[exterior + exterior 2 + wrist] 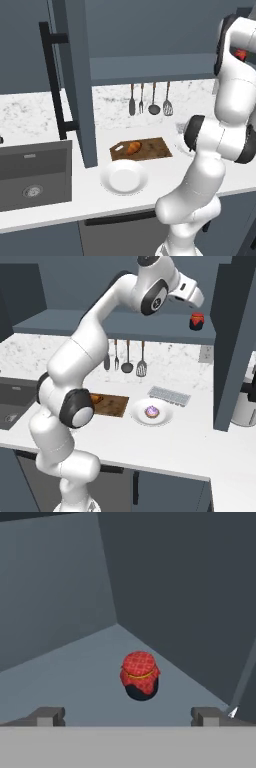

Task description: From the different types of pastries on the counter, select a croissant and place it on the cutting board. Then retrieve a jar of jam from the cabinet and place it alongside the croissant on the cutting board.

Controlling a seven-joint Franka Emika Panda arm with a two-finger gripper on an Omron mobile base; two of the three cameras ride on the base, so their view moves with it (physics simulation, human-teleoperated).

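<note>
The cabinet on the wall stands with its tall door swung open, the long black bar handle facing out, and its shelf carries one thing: the jar of jam, a squat dark jar with a patterned red cloth cover tied by a gold band. It sits upright on the shelf floor near the right wall, nearer the front edge than the back wall. The gripper is up at that shelf, pointed at the jar, its jaws spread wide with the jar ahead of them and apart from both tips.

Below, the counter runs white along the marbled backsplash. The dark sink is sunk into its left end. The cutting board lies mid-counter under the hanging utensils, and the croissant rests on its left half. A white plate sits nearer, just in front of the board. To the right, another plate holds the round pinkish-purple pastry.
</note>
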